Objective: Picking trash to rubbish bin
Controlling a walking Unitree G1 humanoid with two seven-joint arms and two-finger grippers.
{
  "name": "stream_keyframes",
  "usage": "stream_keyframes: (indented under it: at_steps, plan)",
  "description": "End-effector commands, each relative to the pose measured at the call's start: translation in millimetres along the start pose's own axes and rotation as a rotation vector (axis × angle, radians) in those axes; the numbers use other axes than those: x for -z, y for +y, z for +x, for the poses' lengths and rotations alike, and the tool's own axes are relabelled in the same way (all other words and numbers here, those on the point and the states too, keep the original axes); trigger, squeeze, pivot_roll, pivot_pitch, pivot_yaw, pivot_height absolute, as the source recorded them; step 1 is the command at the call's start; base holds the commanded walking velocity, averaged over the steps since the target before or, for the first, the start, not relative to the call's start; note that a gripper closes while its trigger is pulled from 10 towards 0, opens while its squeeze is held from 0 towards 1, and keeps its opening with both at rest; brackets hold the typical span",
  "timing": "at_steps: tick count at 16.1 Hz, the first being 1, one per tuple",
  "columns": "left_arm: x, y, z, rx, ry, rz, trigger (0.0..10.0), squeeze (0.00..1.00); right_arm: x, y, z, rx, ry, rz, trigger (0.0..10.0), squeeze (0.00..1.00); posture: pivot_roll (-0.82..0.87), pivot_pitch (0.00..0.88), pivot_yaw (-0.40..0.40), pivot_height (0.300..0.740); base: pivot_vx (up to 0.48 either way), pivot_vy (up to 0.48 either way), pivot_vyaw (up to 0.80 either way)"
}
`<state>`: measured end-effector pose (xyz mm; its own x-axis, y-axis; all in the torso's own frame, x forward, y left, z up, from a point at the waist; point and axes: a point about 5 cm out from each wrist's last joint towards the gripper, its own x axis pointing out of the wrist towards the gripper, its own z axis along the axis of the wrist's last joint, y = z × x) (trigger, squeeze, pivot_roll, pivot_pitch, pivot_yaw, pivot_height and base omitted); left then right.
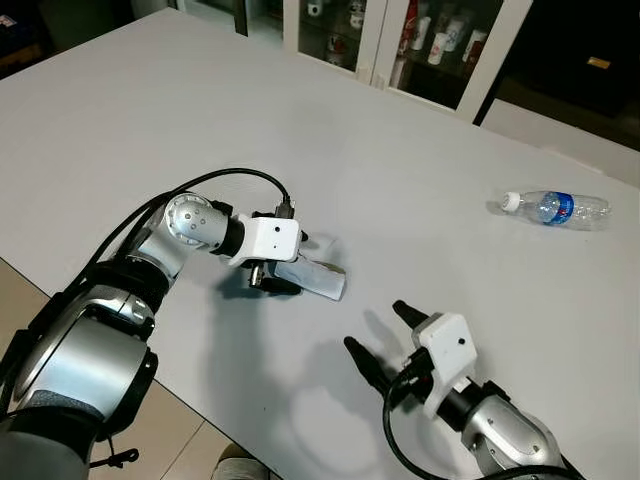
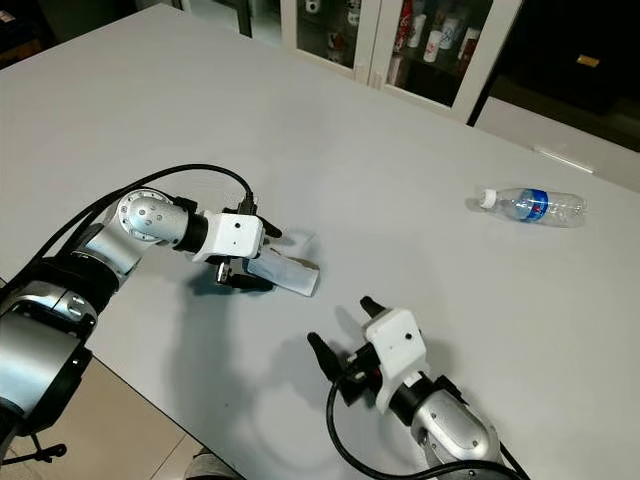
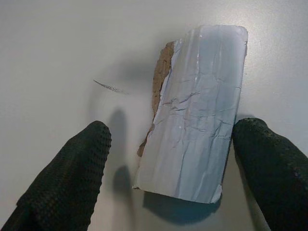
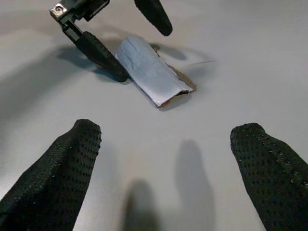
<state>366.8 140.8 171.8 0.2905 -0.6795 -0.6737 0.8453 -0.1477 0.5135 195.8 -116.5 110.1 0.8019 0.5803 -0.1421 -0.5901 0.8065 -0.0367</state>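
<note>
The left gripper (image 3: 168, 163), arm reaching forward low over the white table (image 1: 150, 120), straddled a crumpled piece of white cardboard between spread fingers, while the right gripper (image 4: 166, 159) hovered wide open.

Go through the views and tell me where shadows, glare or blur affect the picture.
Left eye view: sharp; soft shadows under both arms on the table, dark background. Left wrist view: left claw fingers slightly soft, the flattened carton crisp with faint sheen. Right wrist view: right claw fingers blurred close up, doubled shadows on the table.
</note>
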Motion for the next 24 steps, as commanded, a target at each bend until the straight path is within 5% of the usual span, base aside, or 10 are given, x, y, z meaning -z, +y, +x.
stream_keyframes:
  at_steps: [1, 3, 4, 5, 12, 24]
  plan:
    - [12, -10.8, 6.3, 0.06, 0.093, -0.021, 10.0, 0.0, -2, 2.4, -2.2, -0.017, -0.001, 0.005, 10.0, 0.0, 0.23, 0.167, -0.042, 0.74, 0.0, 0.0, 0.0]
    - [13, -15.6, 9.5, 0.083, 0.071, -0.056, 9.3, 0.0, -1, 4.1, -3.5, -0.024, 0.004, 0.013, 10.0, 0.0, 0.23, 0.173, -0.042, 0.74, 0.0, 0.0, 0.0]
    - [15, -19.2, 10.6, 0.098, 0.077, -0.053, 2.8, 0.0, -1, 4.9, -4.2, -0.025, 0.005, 0.015, 10.0, 0.0, 0.22, 0.176, -0.043, 0.74, 0.0, 0.0, 0.0]
    - [18, -23.8, 12.1, 0.119, 0.069, -0.08, 0.0, 0.0, -1, 5.7, -4.8, -0.027, 0.007, 0.017, 10.0, 0.0, 0.22, 0.178, -0.044, 0.74, 0.0, 0.0, 0.0]
    - [30, -50.7, 15.9, 0.276, 0.04, -0.188, 0.0, 0.0, -1, 9.0, -6.1, -0.041, 0.014, 0.031, 10.0, 0.0, 0.22, 0.181, -0.045, 0.74, 0.0, 0.0, 0.0]
    - [33, -54.6, 13.7, 0.299, 0.019, -0.24, 0.0, 0.0, -1, 6.6, -5.3, -0.036, 0.015, 0.026, 10.0, 0.0, 0.22, 0.169, -0.045, 0.74, 0.0, 0.0, 0.0]
